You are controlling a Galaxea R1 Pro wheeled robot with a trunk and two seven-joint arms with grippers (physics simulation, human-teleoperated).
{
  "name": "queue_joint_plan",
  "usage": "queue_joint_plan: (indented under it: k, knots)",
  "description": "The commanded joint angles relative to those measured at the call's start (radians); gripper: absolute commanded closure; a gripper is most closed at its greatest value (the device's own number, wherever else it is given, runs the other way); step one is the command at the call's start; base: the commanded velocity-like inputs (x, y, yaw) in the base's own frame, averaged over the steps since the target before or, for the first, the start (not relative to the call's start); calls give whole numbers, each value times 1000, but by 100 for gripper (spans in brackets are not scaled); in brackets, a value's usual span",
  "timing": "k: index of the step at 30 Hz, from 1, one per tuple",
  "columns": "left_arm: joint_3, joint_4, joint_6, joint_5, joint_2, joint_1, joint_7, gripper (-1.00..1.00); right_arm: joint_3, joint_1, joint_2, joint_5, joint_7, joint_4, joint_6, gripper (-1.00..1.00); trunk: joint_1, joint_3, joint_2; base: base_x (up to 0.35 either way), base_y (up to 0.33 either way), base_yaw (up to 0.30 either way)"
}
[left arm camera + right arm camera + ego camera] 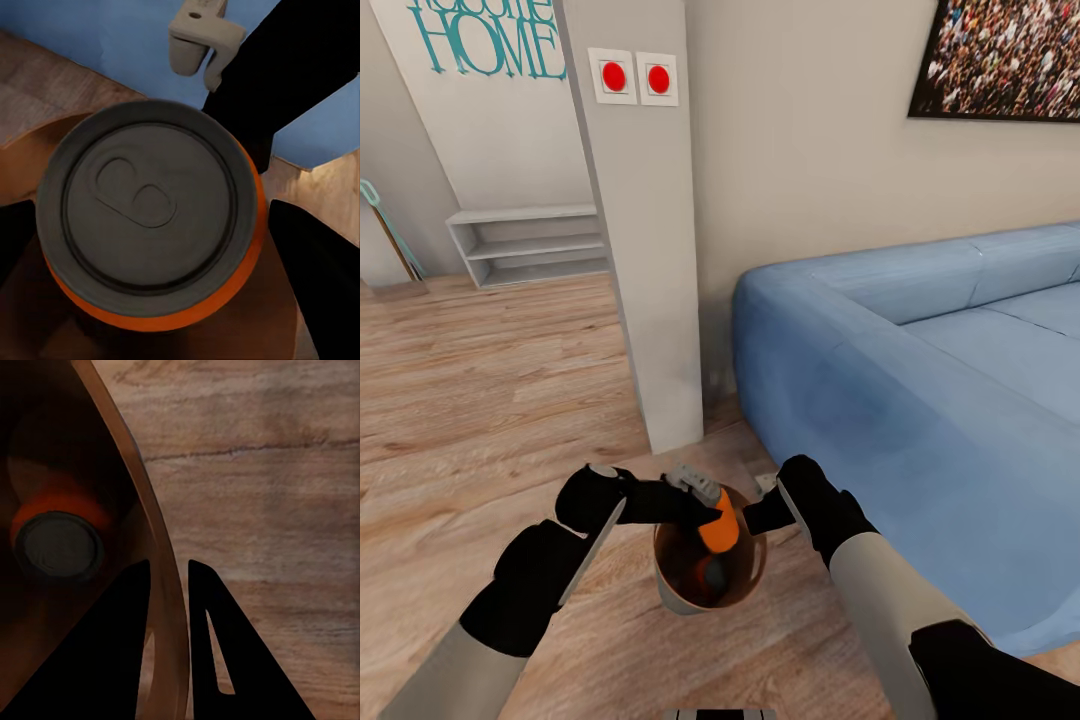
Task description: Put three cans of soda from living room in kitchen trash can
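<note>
The left gripper (705, 505) grips an orange soda can (722, 522), tilted over the mouth of the trash can (678, 592); its silvery top faces the left wrist camera. The right gripper (765, 507) pinches the bucket's copper-brown rim between its fingers (217, 652), holding it above the wooden floor (490, 390) beside the blue sofa (920, 400). A second orange can (60, 540) lies inside the bucket.

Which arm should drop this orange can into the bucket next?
Left. Its claw already grips the orange can above the bucket. The right claw is clamped on the bucket's rim.
</note>
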Motion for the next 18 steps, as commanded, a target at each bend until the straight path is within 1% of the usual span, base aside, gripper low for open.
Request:
queue_joint_plan:
  k: [1,3,4,7,10,13,14,15,17,18]
  knots:
    - [-11,0,-1,-3,-3,0,16,100,-1,0,0,-30,4,0,4,100,0,0,0,0,0,0]
    - [-32,-2,-1,-11,-8,0,45,100,-1,0,0,-30,4,0,4,100,0,0,0,0,0,0]
    - [-51,-4,-1,-19,-11,0,71,100,-1,-1,0,-30,4,0,4,100,0,0,0,0,0,0]
    - [-70,-9,-2,-28,-14,0,102,100,0,-1,0,-30,4,0,4,100,0,0,0,0,0,0]
    - [-79,-13,-2,-35,-15,1,116,100,0,-1,0,-30,4,1,4,100,0,0,0,0,0,0]
    - [-84,-14,-2,-56,-14,1,133,100,0,-1,0,-30,4,1,4,100,0,0,0,0,0,0]
    - [-84,-14,-1,-64,-14,1,141,100,0,-1,0,-30,4,1,4,100,0,0,0,0,0,0]
    - [-85,-14,-1,-83,-14,1,159,100,0,-1,0,-30,4,1,4,100,0,0,0,0,0,0]
    - [-86,-15,-1,-107,-13,1,179,100,1,-1,0,-30,4,1,4,100,0,0,0,0,0,0]
    - [-86,-15,-1,-113,-13,1,184,100,1,-1,0,-30,4,1,4,100,0,0,0,0,0,0]
